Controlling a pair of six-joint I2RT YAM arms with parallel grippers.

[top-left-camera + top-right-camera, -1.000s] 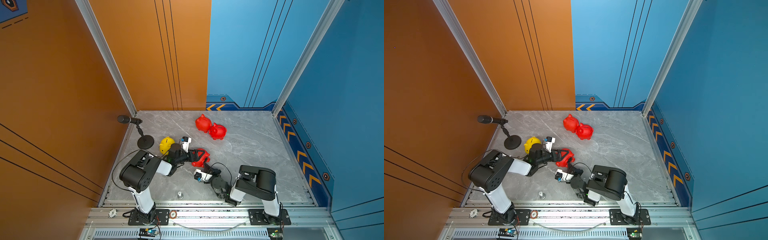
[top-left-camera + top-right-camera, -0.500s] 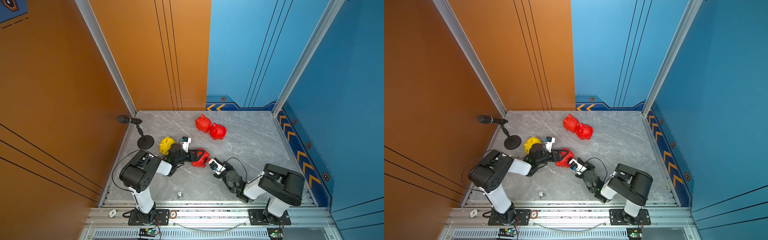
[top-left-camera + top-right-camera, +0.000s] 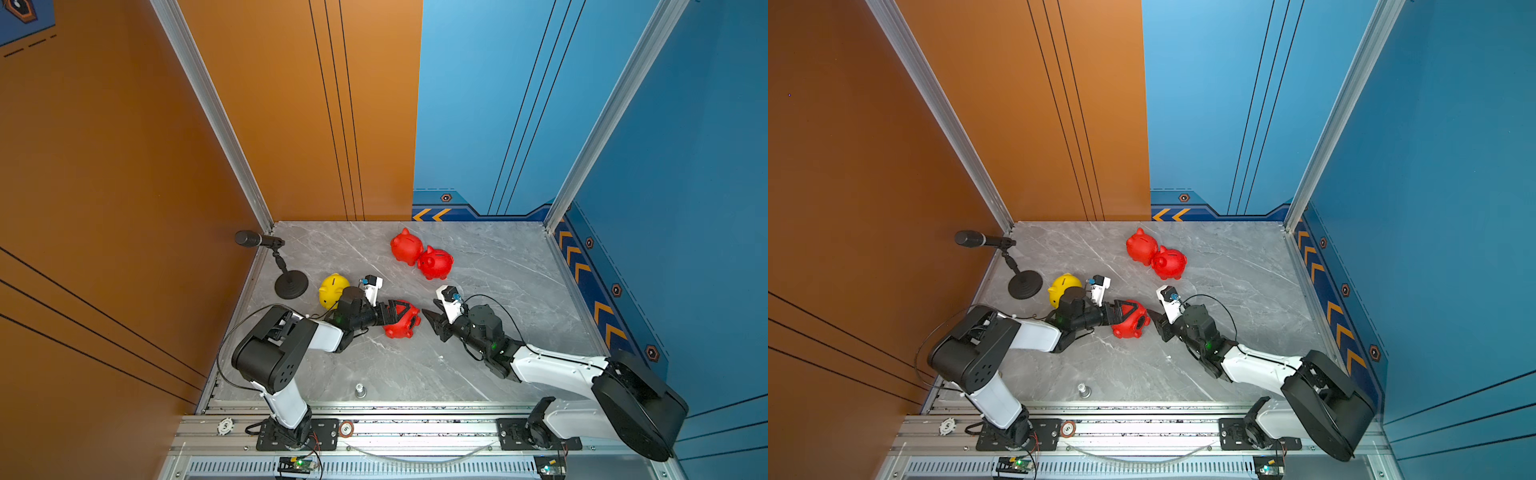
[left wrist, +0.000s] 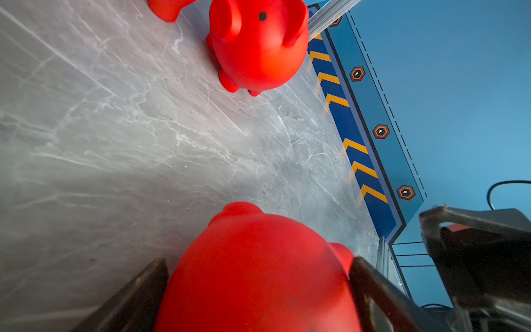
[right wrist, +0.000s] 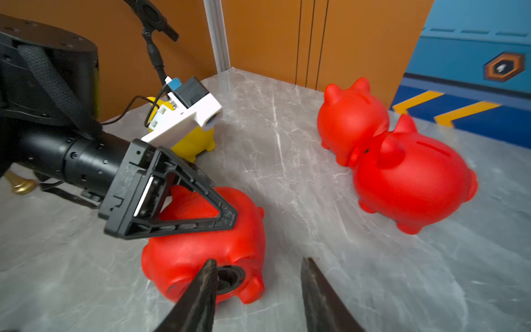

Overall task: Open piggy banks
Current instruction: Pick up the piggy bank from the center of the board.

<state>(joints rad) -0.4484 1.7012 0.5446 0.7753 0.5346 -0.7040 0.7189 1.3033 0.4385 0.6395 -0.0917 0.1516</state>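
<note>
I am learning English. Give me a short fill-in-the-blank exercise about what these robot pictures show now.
The left tool grips the near red piggy bank, which lies on its ___.
The right tool is ___ and empty.
There is only ___ yellow piggy bank on the table.
The far red piggy banks ___ each other.
Missing words: side; open; one; touch.

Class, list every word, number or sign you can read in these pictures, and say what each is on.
"5": white disc on the front rail.
"5", faint: reddish disc on the same rail.
Lightning-bolt sign, no letters: hexagon badge on the blue wall.
None on the yellow piggy bank or the three red piggy banks.
</note>
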